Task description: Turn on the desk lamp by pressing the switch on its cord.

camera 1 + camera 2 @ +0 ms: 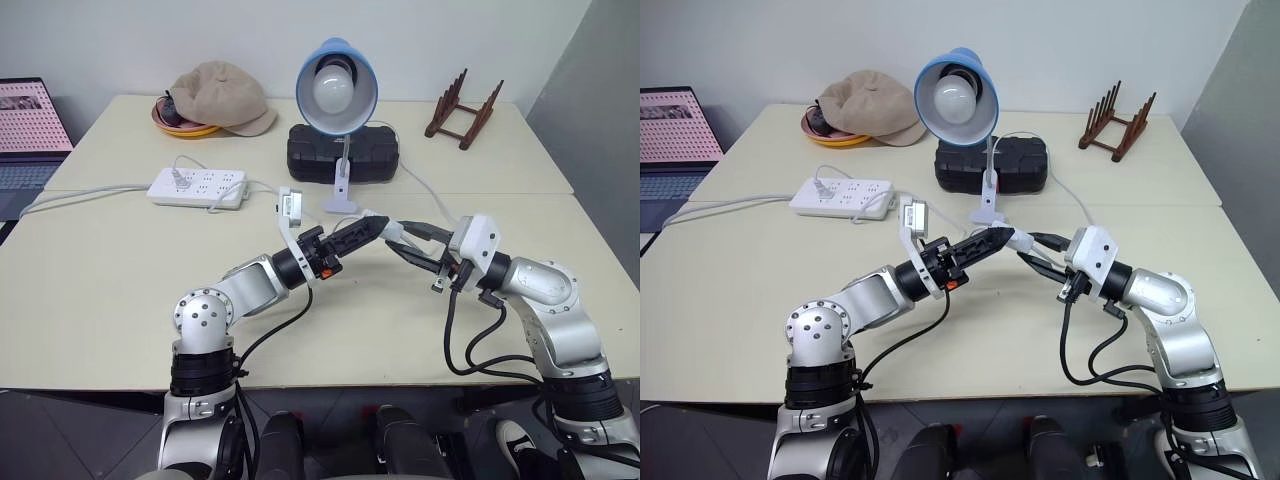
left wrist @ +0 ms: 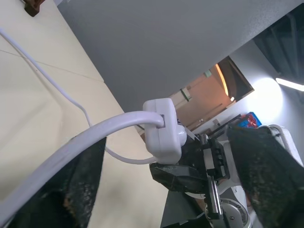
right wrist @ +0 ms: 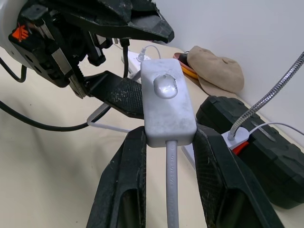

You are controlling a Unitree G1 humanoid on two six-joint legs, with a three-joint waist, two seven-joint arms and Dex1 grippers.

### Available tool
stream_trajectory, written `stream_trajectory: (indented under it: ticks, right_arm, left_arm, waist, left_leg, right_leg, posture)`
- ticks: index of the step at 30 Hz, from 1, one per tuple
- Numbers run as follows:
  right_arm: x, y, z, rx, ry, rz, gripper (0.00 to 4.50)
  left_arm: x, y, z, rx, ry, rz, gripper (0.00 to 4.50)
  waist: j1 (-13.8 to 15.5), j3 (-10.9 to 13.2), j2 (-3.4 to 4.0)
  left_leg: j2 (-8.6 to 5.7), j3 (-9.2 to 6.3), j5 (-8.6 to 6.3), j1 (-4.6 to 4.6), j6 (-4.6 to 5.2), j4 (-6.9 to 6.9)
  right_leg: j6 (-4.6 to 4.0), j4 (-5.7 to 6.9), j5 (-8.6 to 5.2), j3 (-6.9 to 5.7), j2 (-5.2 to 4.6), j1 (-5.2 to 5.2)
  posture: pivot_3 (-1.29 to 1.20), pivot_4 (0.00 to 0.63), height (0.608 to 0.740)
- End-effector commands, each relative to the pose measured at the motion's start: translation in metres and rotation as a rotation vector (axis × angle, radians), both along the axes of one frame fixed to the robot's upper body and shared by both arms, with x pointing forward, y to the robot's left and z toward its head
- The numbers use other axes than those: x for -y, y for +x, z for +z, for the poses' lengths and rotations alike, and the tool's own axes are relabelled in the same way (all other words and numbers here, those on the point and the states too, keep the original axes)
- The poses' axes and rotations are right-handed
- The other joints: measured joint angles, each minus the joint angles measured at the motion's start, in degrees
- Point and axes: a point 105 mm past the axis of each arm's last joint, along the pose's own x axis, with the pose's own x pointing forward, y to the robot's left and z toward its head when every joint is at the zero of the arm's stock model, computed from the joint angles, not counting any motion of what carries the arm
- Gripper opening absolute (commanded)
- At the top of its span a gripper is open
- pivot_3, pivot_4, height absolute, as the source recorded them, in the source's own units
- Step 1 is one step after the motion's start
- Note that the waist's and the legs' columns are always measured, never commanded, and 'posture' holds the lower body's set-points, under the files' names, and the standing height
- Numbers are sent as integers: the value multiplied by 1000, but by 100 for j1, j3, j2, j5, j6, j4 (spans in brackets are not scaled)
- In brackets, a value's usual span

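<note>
- Head views: two cream tables butt together, the seam running across between them. The near one has broad bare room to the left and right of the arms; its front edge lies close to the robot. At the far edge stand one desk lamp with a light-blue bell shade, a round white bulb, a thin silver neck and a white clip base, one black ribbed case behind it, one beige cap on an orange dish, one wooden rack, and one flat white power strip. An open laptop sits off the left edge.
- Both arms meet above the middle of the near table. The right gripper is pressed together on the switch, held in the air; the left gripper reaches in from the left with its tips at the switch.
- Left wrist view: the switch, a smooth white oblong, hangs between the two rough black fingers, which stand spread with gaps on both sides. The thin white cord runs into its end.
- Right wrist view: the right gripper pinches the switch by its long sides, the oval rocker button facing the camera, the cord leaving between the fingers. One left finger sits just above the switch, the other behind it; contact cannot be told.
</note>
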Motion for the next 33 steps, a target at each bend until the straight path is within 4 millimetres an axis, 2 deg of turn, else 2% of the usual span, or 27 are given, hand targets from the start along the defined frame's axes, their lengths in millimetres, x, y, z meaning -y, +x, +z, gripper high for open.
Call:
stream_trajectory:
  ticks: [1, 8, 13, 14, 23, 24, 29, 33]
  right_arm:
    - [-3, -4, 11, 46, 24, 18, 1009]
    - [-9, -6, 12, 62, 15, 47, 1009]
    - [-12, -7, 13, 66, 16, 59, 1009]
    - [-12, -7, 13, 67, 16, 61, 1009]
    - [-13, -6, 13, 67, 14, 62, 1009]
    - [-13, -5, 13, 65, 13, 60, 1009]
    - [-11, 3, 11, 29, 33, 42, 1009]
    - [-3, 22, 4, -37, 66, -6, 1009]
  left_arm:
    - [-1, -7, 11, 50, -21, -14, 3079]
    - [-2, -7, 11, 47, -26, -14, 1519]
    - [-1, -9, 11, 46, -30, -17, 522]
    - [-1, -9, 11, 45, -31, -17, 467]
    - [0, -14, 8, 47, -18, -27, 467]
    - [0, -16, 9, 52, -23, -34, 1168]
    - [-5, -21, 5, 40, -3, -29, 2013]
    - [-17, -30, 1, 44, 56, -8, 2852]
  waist:
    - [0, 0, 0]
    - [0, 0, 0]
    - [1, 0, 0]
    - [1, 0, 0]
    - [1, 0, 0]
    - [1, 0, 0]
    - [-1, 0, 0]
    - [-25, 0, 0]
  left_leg:
    - [0, 0, 0, 0, 0, 0]
    - [0, 0, 0, 0, 0, 0]
    - [0, 0, 0, -2, 0, -1]
    - [0, 0, 0, -2, 0, -1]
    - [0, 0, 0, -4, 0, -2]
    - [0, 0, 0, -4, 0, -2]
    - [0, 0, 0, -4, 0, -3]
    - [2, 0, 0, -3, 0, -4]
  right_leg:
    - [0, 0, 0, 0, 0, 0]
    - [-1, -3, -1, 0, 0, 0]
    - [-2, -6, -1, 0, -1, 0]
    - [-2, -7, -1, 0, -1, 0]
    - [-2, -11, -1, 0, -1, 0]
    - [-2, -11, -1, 0, -1, 0]
    - [-3, -14, -1, 0, -1, -1]
    - [-3, -14, -2, 0, -1, -1]
  posture:
    - [0, 150, 740]
    - [0, 150, 740]
    - [0, 150, 740]
    - [0, 150, 740]
    - [0, 150, 740]
    - [0, 150, 740]
    - [0, 150, 740]
    - [0, 150, 740]
